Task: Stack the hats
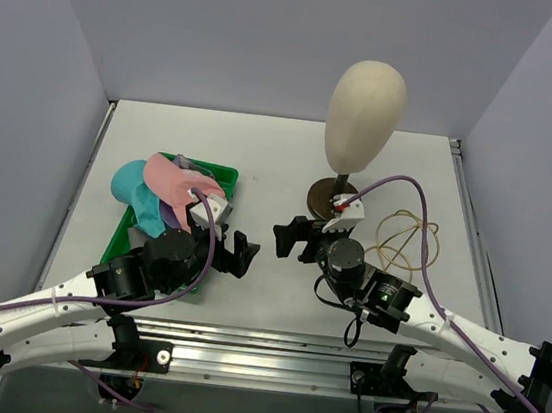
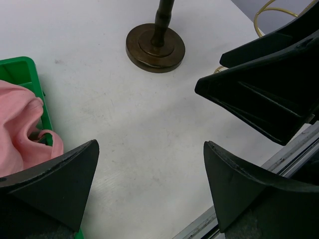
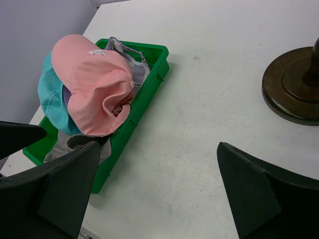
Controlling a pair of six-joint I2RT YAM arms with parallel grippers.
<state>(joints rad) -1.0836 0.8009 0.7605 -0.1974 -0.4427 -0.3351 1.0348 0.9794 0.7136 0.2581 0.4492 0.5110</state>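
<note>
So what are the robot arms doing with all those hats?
Nothing yet. The hats lie heaped in the tray, the pink cap on top. The left pincer and the right pincer hang open and empty over the table, between the tray and the head.

The left arm reaches from its base at the near left corner up and to the right, lying low, elbow bent. Its wrist is level and the left jaws point right, spread wide and holding nothing; their black fingers stand well apart. The right arm mirrors it from the near right corner, wrist turned left. The right jaws are likewise spread wide and hold nothing, fingers well apart. The two sets of jaws face each other, near but not touching.
</note>
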